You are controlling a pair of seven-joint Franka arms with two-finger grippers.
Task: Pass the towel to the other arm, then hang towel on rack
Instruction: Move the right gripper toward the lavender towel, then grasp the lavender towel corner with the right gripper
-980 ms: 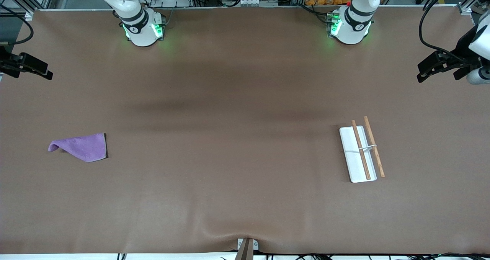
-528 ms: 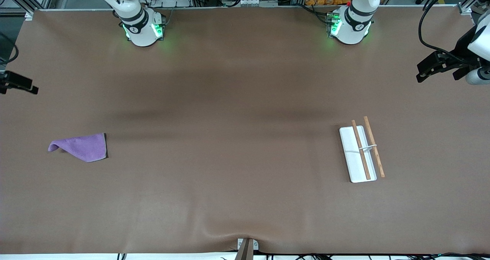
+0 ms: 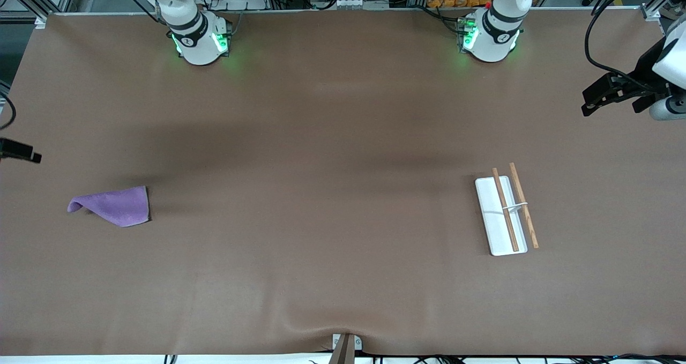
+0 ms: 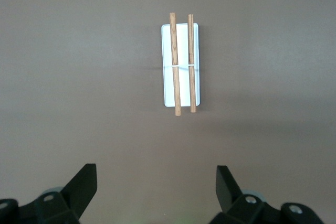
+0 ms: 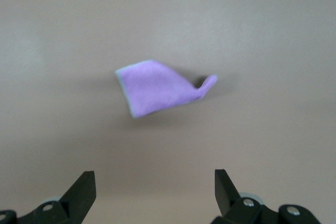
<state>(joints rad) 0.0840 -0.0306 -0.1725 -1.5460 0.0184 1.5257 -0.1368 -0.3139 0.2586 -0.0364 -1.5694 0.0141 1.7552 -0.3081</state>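
Note:
The purple towel (image 3: 113, 206) lies folded on the brown table at the right arm's end, one corner curled up. In the right wrist view the towel (image 5: 157, 87) lies on the mat well clear of my right gripper (image 5: 155, 179), which is open and empty. From the front, the right gripper (image 3: 20, 152) hangs at the table's edge close to the towel. The rack (image 3: 490, 214), a white base with two wooden rods, stands at the left arm's end. My left gripper (image 3: 608, 93) waits open over the table's edge there; its view shows the rack (image 4: 182, 51) away from the left gripper (image 4: 156, 174).
A brown mat (image 3: 321, 192) covers the table and has a wrinkle by a metal clamp (image 3: 344, 347) at the edge nearest the front camera. The two arm bases (image 3: 199, 39) stand along the opposite edge, with cables and orange items past them.
The right gripper has travelled along the table's end toward the towel. The left gripper, the towel and the rack have stayed put.

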